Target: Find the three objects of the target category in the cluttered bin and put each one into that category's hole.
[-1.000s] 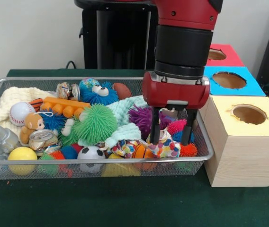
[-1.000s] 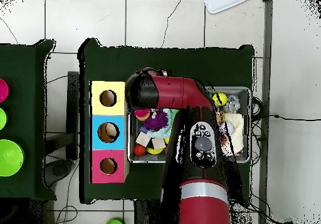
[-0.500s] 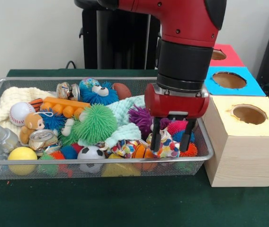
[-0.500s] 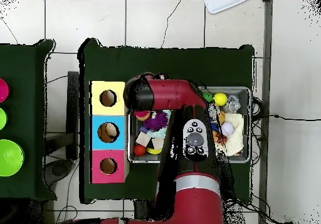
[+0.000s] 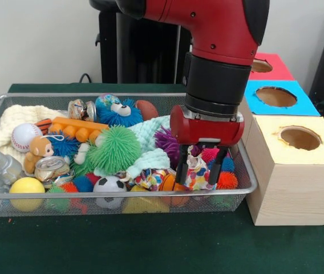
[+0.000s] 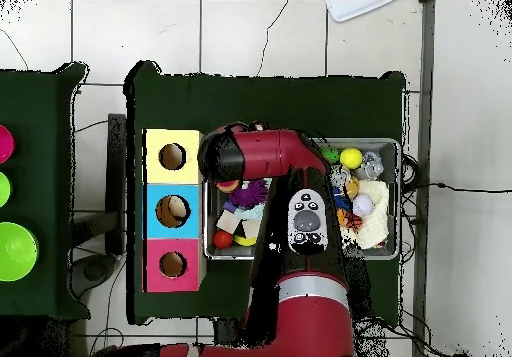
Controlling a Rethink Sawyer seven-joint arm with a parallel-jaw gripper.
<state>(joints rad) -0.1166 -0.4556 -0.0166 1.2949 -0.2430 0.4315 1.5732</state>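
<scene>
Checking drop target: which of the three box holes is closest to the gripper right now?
The hole in the yellow-topped box, the big pale wooden one just beside the bin's right end in the front view. The gripper hangs next to it; the blue and red holes sit farther back.

— Where is the gripper [image 5: 200,172]?
— Down in the wire bin [image 5: 247,181], its black fingers [image 5: 181,171] either side of a spotted cloth piece [image 5: 197,173] — beside the yellow-topped box [image 5: 294,171].
</scene>
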